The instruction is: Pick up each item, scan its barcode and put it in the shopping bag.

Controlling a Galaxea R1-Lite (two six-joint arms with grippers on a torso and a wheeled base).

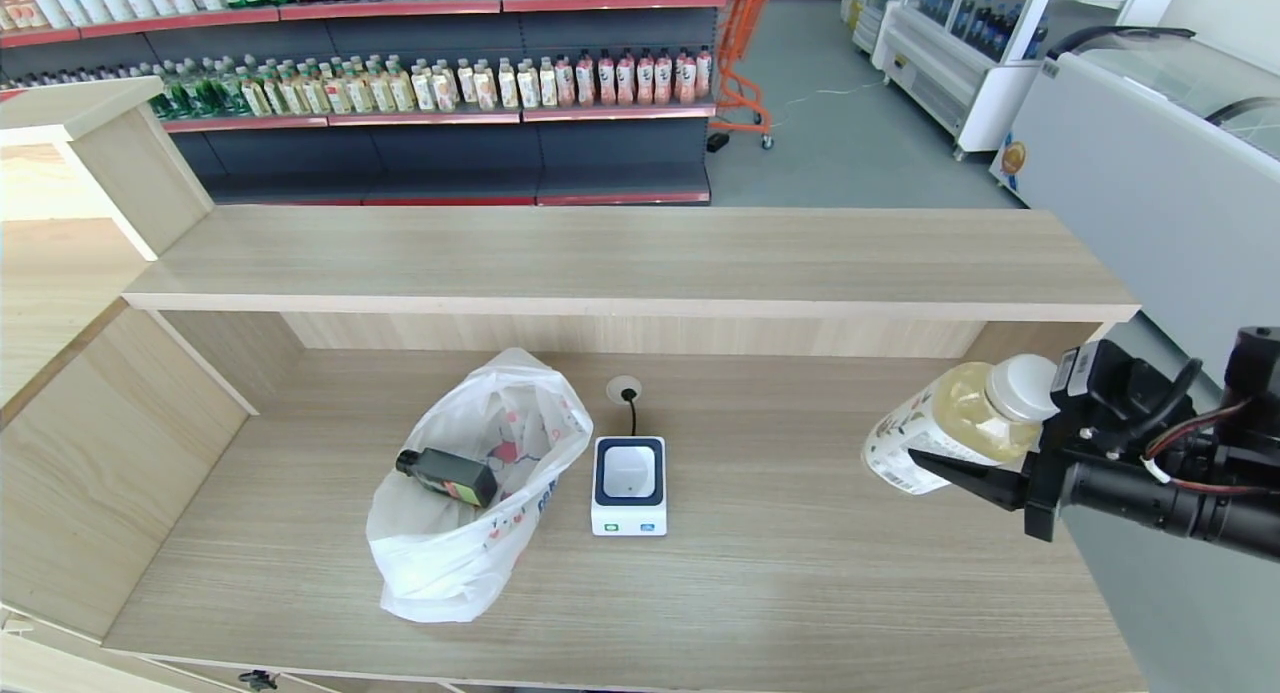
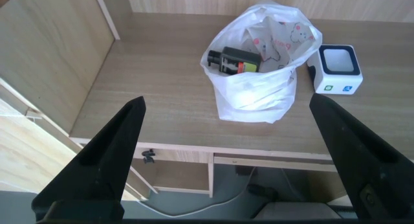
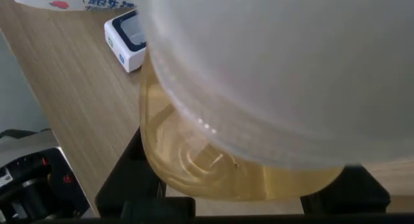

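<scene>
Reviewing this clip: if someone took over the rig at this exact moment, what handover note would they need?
Right claw: shut on the clear plastic bottle of yellow drink with a white cap, held above the right end of the wooden counter.
Left claw: open, empty, on the near side of the bag.
Done: a dark bottle lies in the white plastic shopping bag, just left of the white, blue-framed barcode scanner.
Left: yellow bottle not yet bagged; whether it has been scanned cannot be seen.
</scene>
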